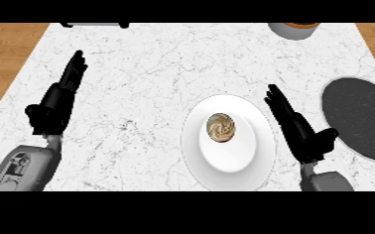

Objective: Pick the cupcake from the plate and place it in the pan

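A cupcake (221,127) with swirled brown and cream frosting sits in the middle of a white plate (249,163) on the marble counter. The dark round pan (353,115) lies at the right edge, partly cut off by the view. My right hand (296,126) is just right of the plate, between plate and pan, fingers straight and pointing away, holding nothing. My left hand (58,99) rests at the left side of the counter, fingers straight, far from the plate.
A grey bowl-like container (294,29) with something orange-brown inside stands at the back right. A white object with dark feet (93,25) shows at the back left edge. Wooden surface (16,54) borders the marble counter on the left.
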